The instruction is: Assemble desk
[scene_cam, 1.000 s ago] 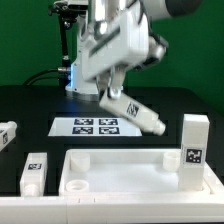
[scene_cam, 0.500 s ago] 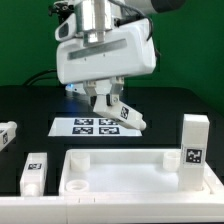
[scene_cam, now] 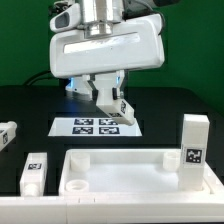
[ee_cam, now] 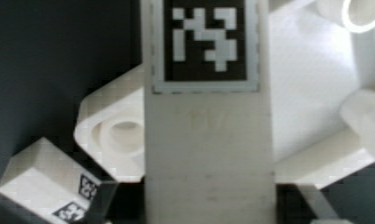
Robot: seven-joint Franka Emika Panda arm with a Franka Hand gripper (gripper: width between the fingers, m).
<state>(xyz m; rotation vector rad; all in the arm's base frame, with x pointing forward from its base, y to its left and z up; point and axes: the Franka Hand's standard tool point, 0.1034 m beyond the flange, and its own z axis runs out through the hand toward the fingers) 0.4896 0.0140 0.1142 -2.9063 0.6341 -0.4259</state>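
Observation:
My gripper (scene_cam: 110, 96) is shut on a white square leg (scene_cam: 118, 106) and holds it in the air, tilted, above the marker board (scene_cam: 90, 127). In the wrist view the held leg (ee_cam: 205, 120) runs lengthwise between the jaws of my gripper (ee_cam: 210, 208), its tag facing the camera. The white rimmed tabletop (scene_cam: 120, 158) lies in front, and its corner socket shows in the wrist view (ee_cam: 120, 130). A second leg (scene_cam: 193, 140) stands upright at the tabletop's right end. A third leg (scene_cam: 34, 172) lies left of the tabletop and also shows in the wrist view (ee_cam: 51, 182).
Another leg (scene_cam: 6, 135) lies at the exterior view's left edge. The white robot base (scene_cam: 78, 80) stands behind the marker board. The table top is black, with a green wall behind.
The arm has turned. The held leg went from slanting out to the right to hanging steeper, close under the hand.

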